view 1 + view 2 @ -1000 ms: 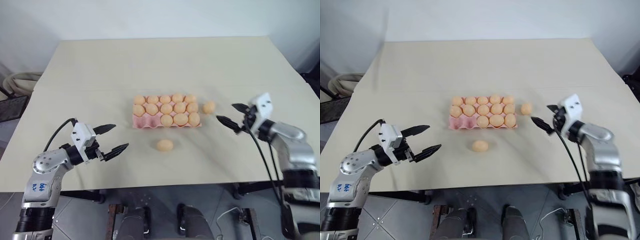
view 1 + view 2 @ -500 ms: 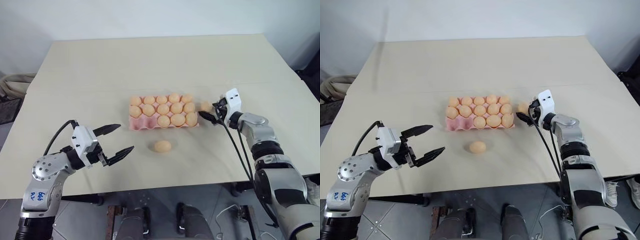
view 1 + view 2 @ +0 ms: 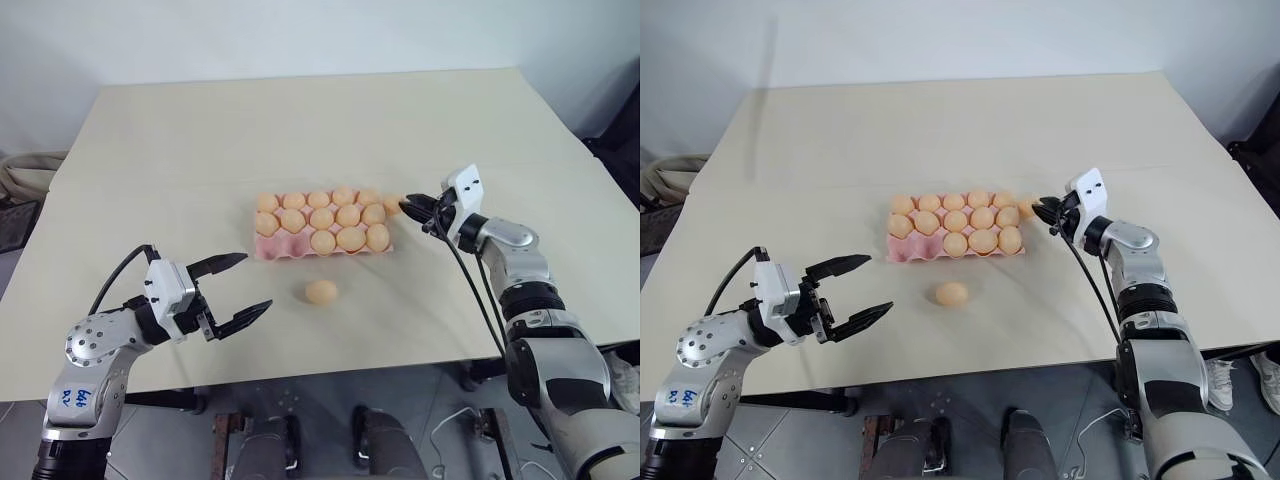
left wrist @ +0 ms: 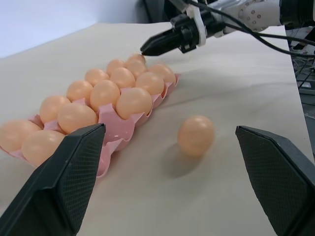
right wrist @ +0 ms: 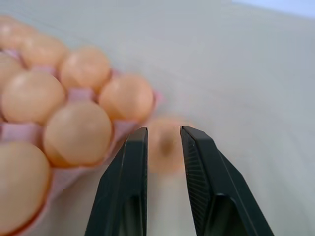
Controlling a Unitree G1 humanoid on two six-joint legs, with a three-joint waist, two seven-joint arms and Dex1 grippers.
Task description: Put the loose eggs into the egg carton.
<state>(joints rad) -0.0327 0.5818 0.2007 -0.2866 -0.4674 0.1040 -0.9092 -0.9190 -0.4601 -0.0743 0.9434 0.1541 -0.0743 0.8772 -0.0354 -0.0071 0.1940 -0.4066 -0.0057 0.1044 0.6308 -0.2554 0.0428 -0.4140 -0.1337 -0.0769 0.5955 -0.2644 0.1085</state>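
The right gripper [image 3: 407, 206] reaches level across the table [image 3: 300, 130] toward the right end of the carton [image 3: 268, 246], its forearm stretched forward and angled to the left. Its two black fingers [image 5: 129, 187] are drawn in to a narrow gap, and in the right wrist view their tips point at a loose egg [image 5: 165, 142] that lies on the table just beside the carton's far right corner. Whether the fingers actually press on that egg I cannot tell; the egg looks to rest on the table. From the head views most of this egg [image 3: 392, 204] shows ahead of the fingertips.

The left gripper [image 3: 232, 288] hangs near the table's front edge on the left, well apart from the carton. The elbow is bent, the wrist turned so the gripper points level, forward and to the right. Its fingers [image 3: 218, 264] are spread wide and hold nothing.

The carton lies near the middle of the table, most cups filled with eggs; the front row's left cups look bare. A second egg [image 3: 321, 291] rests alone on the table in front of the carton, between the two grippers.
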